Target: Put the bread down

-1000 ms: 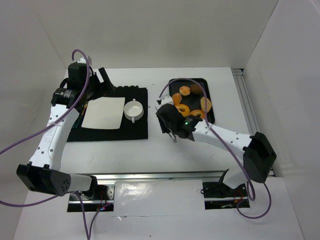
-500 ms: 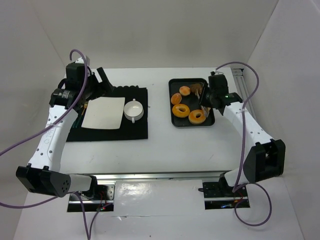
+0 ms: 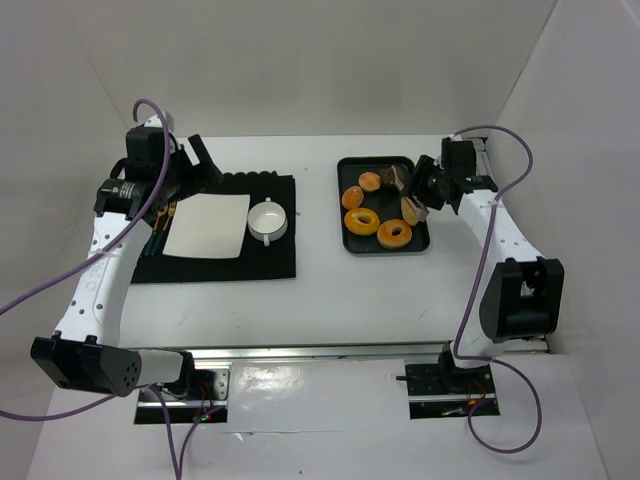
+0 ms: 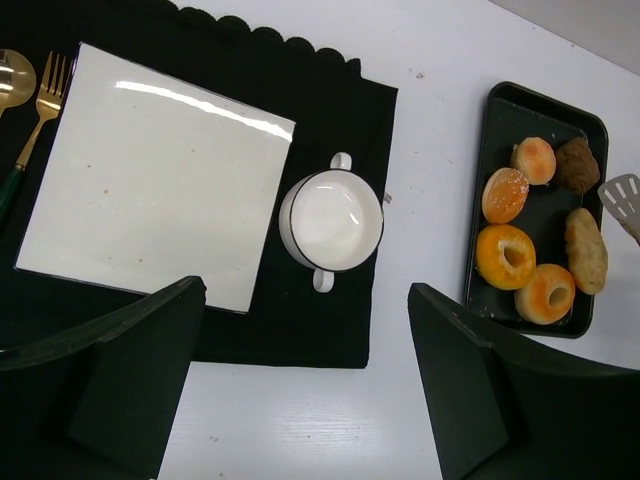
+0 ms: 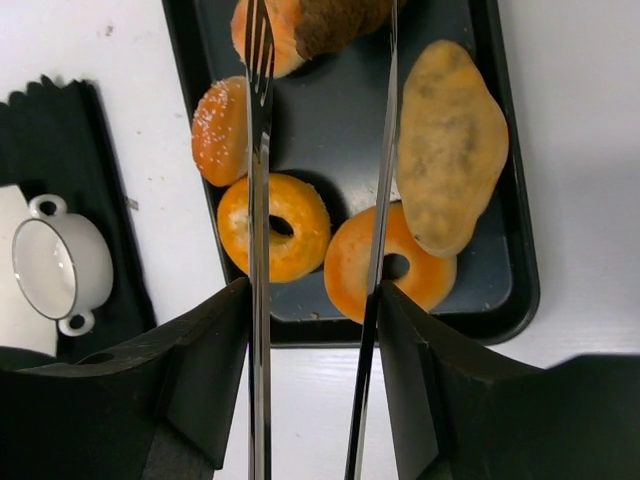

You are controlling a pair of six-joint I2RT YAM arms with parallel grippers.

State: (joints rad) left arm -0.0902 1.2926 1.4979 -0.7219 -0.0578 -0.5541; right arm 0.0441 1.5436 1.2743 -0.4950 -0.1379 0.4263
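Note:
Several breads lie in the black tray [image 3: 342, 205]: two ring doughnuts [image 5: 275, 226] [image 5: 395, 265], a sesame bun [image 5: 220, 130], an oblong loaf [image 5: 450, 140], a small orange bun [image 3: 369, 181] and a dark brown bun [image 5: 335, 20]. My right gripper [image 5: 315, 300] holds metal tongs [image 5: 258, 200]. The tong arms stand spread over the tray, and the dark bun lies between their tips. Whether they touch it I cannot tell. My left gripper [image 4: 305, 290] hangs open above the black mat, with nothing in it.
A square white plate [image 4: 150, 175] and a white two-handled bowl [image 4: 332, 220] rest on the black mat [image 4: 330, 110]. A gold fork [image 4: 45, 100] and spoon [image 4: 12, 72] lie left of the plate. White walls enclose the table on three sides.
The right arm swung from the tray's near left to its right side, bringing the tongs over the far breads. The tong arms spread wider. The left arm barely moved.

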